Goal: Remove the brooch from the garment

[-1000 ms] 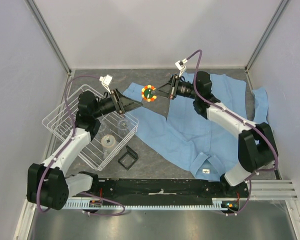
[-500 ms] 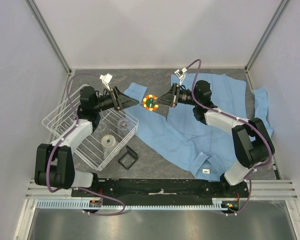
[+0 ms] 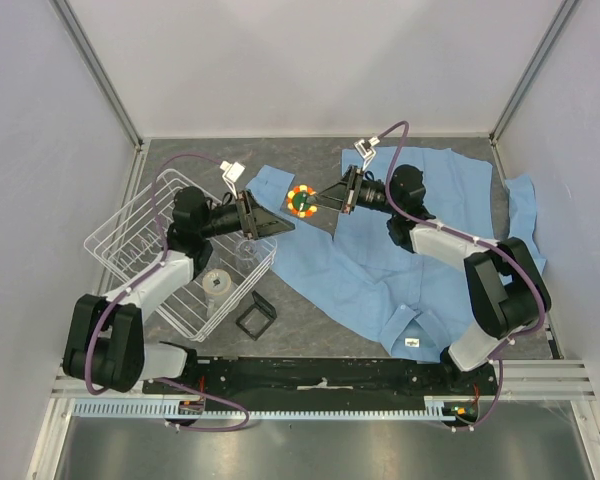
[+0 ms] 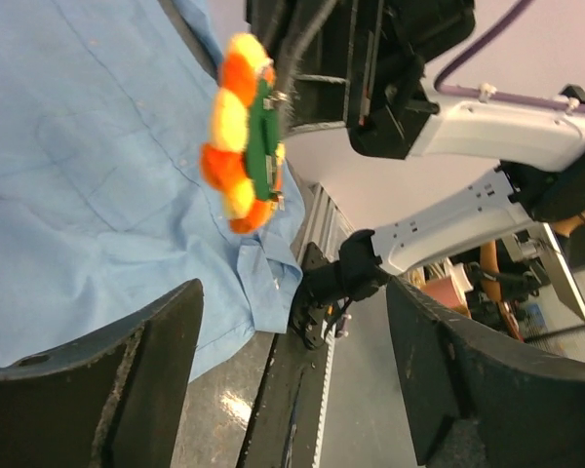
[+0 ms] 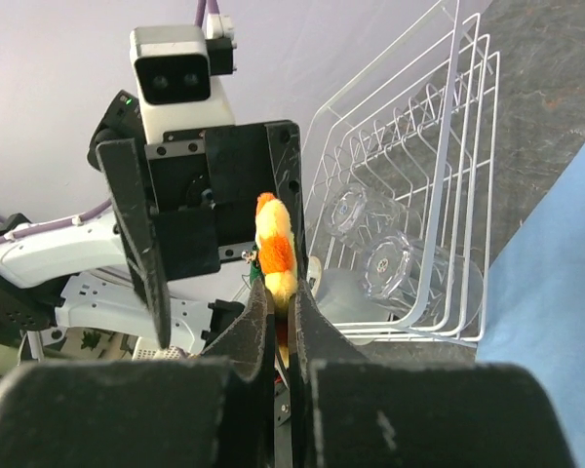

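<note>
The small flower-shaped brooch point(image 3: 300, 199), a ring of orange and yellow petals around a green disc, hangs in the air above the counter point(image 3: 280, 150). It is clear of the light blue long-sleeved shirt point(image 3: 400, 260) of thin cloth. From the left wrist it shows edge-on point(image 4: 242, 132), the petals puffy on one face and the green plate flat behind them.

The right pincer point(image 3: 315, 203) is closed tight on it. In the right wrist view the two black fingers pinch the flower's lower edge point(image 5: 276, 255), and the petals stick out above their tips.

The left pincer point(image 3: 280, 225) faces it from the other side, near but not touching. Its fingers point(image 4: 127, 380) are spread wide with nothing between them.

The shirt lies flat and rumpled across the right half of the counter, its collar with a small white label point(image 3: 412, 341) toward the near edge.

A white wire basket point(image 3: 130, 240) sits to the left under the left arm. It holds clear glass pieces point(image 5: 356, 210) and a round silvery disc point(image 3: 217, 282). A black square frame point(image 3: 253, 315) lies on the counter just beside the basket's near corner.
</note>
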You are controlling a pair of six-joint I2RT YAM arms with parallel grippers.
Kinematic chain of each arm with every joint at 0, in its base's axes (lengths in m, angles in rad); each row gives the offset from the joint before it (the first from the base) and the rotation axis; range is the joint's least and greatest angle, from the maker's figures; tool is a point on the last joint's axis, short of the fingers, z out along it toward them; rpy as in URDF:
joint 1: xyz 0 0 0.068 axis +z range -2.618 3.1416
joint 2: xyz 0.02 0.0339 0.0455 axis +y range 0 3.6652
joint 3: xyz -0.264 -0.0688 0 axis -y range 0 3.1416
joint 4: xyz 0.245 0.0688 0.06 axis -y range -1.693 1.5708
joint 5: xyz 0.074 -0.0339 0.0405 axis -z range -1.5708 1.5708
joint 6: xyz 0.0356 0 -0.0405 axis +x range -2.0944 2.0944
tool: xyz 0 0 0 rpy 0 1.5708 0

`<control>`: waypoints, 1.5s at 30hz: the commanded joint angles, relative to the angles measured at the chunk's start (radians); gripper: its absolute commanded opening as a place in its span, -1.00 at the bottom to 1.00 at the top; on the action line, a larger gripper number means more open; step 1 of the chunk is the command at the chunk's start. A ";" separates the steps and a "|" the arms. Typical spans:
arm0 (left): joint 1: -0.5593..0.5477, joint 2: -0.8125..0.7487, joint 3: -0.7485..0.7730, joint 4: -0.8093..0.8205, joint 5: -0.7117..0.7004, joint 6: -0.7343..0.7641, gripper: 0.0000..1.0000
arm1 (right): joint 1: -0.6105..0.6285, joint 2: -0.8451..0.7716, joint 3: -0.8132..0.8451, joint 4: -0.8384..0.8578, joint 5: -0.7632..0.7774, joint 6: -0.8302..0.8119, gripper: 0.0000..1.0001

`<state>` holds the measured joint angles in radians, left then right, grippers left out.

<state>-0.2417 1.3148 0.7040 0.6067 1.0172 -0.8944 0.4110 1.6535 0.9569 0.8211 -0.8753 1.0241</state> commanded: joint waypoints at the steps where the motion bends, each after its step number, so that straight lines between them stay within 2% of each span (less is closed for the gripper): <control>1: -0.040 -0.002 -0.005 0.120 0.024 -0.014 0.67 | 0.009 -0.029 -0.007 0.052 0.024 -0.003 -1.00; 10: -0.084 0.095 0.006 0.238 0.055 -0.133 0.61 | 0.032 -0.018 -0.001 0.033 0.044 -0.030 -1.00; 14: -0.084 0.106 -0.014 0.360 0.069 -0.210 0.40 | 0.035 -0.024 0.002 -0.006 0.056 -0.058 -1.00; 20: -0.084 0.103 -0.020 0.395 0.095 -0.245 0.30 | 0.034 -0.021 0.008 -0.074 0.090 -0.113 -1.00; 24: -0.085 0.132 -0.018 0.504 0.112 -0.320 0.33 | 0.049 -0.008 0.019 -0.094 0.101 -0.133 -1.00; 30: -0.068 0.164 0.012 0.577 0.101 -0.390 0.35 | 0.084 -0.004 0.034 -0.120 0.087 -0.168 -1.00; 34: -0.013 0.178 0.043 0.591 0.093 -0.420 0.36 | 0.095 -0.004 0.037 -0.138 0.078 -0.197 -1.00; 38: 0.038 0.170 0.054 0.688 0.096 -0.497 0.42 | 0.100 0.005 0.046 -0.172 0.085 -0.220 -1.00; 45: 0.076 0.107 0.034 0.733 0.165 -0.489 0.49 | 0.097 0.012 0.045 -0.154 0.070 -0.194 -1.00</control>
<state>-0.1883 1.4879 0.7250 1.2396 1.1126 -1.3579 0.5079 1.6554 0.9638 0.6296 -0.7879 0.8387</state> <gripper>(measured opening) 0.742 0.029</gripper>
